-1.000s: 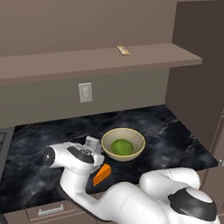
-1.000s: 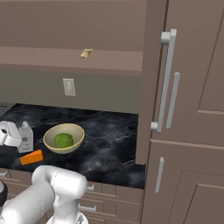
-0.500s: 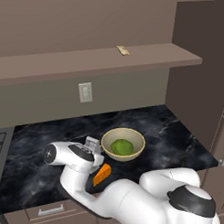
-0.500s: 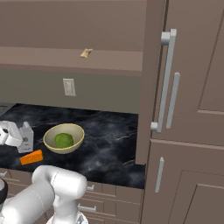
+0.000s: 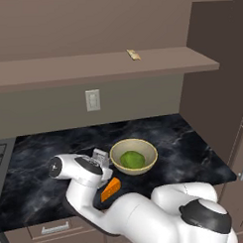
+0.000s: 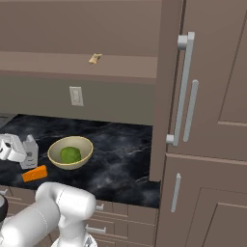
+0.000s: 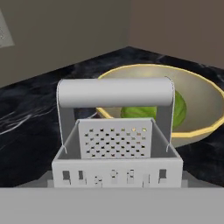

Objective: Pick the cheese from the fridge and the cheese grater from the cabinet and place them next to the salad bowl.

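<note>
The gripper (image 6: 19,152) is right at the cheese grater (image 7: 116,144) on the dark marble counter (image 5: 189,151) — jaws spread wide, and whether they touch the grater I cannot tell. The grater stands upright just beside the salad bowl (image 5: 133,157), handle bar across its top, the green salad behind it in the hand view. The cheese (image 5: 110,189) — an orange wedge — lies on the counter near both, toward the front edge. Above, a small tan scrap (image 5: 133,55) sits on the brown cabinet (image 5: 101,67) shelf. At right in the right base view, tall panelled doors (image 6: 212,120) with grey handles.
</note>
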